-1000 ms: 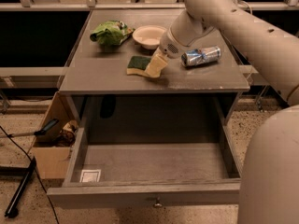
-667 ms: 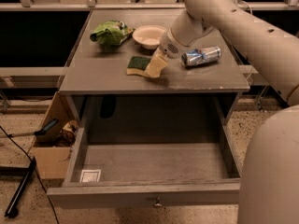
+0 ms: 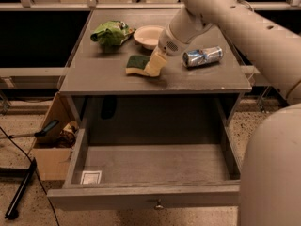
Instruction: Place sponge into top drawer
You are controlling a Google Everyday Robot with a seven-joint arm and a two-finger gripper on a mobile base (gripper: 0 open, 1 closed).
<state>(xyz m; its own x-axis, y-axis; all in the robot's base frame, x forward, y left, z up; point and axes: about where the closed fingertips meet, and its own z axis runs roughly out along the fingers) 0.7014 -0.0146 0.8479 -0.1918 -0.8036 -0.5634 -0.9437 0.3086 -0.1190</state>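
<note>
Sponge [image 3: 135,63] is held in the gripper, just lifting off the grey table [image 3: 94,79], near the front edge, green side up with a thin yellow strip along its front. The gripper [image 3: 155,65] is right at the sponge's right end. The gripper shows only as one pale wedge pointing down. I cannot tell if it is open or closed, but it has hold of the sponge. It hides the sponge's right end.

Above the gripper the big white arm [image 3: 235,18] goes up and to the right, out of the picture. Just behind the sponge is a small white bowl [image 3: 146,35], and the arm covers its right rim. Left of the bowl is a crumpled green bag [image 3: 111,32]. Right of the gripper a shiny can [image 3: 202,56] lies on its side.

Below the table top, the top drawer [image 3: 155,165] stands wide open. A white sticker [image 3: 91,177] is in its front left corner, and a small knob [image 3: 159,204] is on its front. The robot's white body [image 3: 273,173] hides the drawer's front right corner. On the floor to the left is a brown box [image 3: 49,159] with dark things inside that are hard to make out.
</note>
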